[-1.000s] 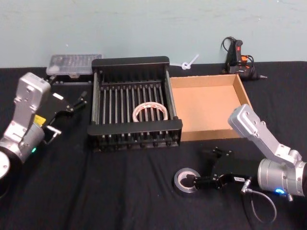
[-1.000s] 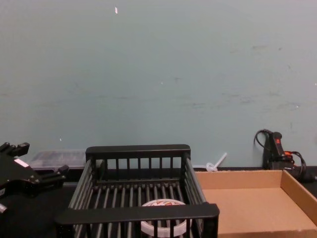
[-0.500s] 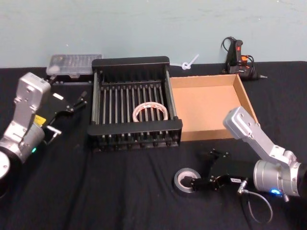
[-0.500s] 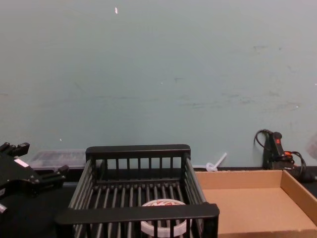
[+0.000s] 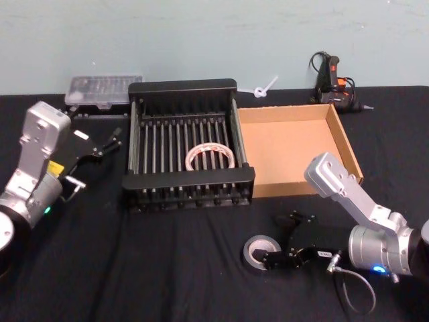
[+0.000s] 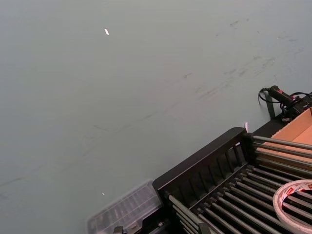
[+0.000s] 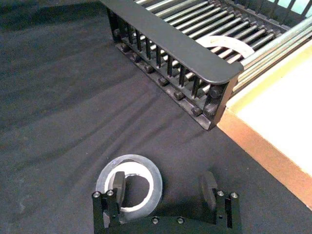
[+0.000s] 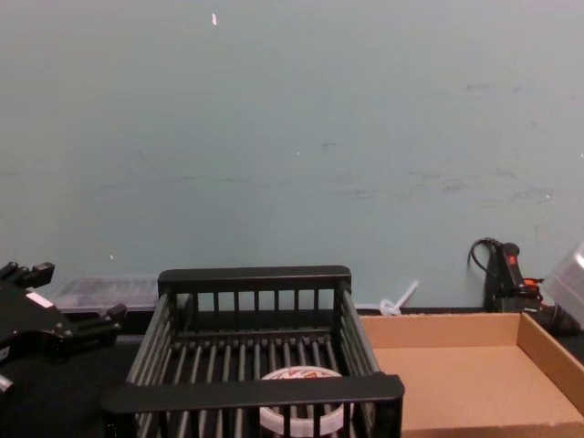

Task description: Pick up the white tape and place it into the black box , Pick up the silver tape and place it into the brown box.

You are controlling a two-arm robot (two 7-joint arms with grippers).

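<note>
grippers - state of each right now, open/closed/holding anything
Left gripper: open, holding nothing, parked left of the black box.
Right gripper: open, one finger inside the silver tape, the other outside it, not clamped yet.

Both arms have silver-grey boxy links and round wrists, each with a small lit dot. The left gripper (image 5: 100, 149) and right gripper (image 7: 163, 187) are black, screw-studded. A grey cable loops off the right wrist.

Black-clothed table (image 5: 167, 268) bears black box (image 5: 188, 90), brown box (image 5: 338, 131), silver tape (image 5: 251, 249).
</note>
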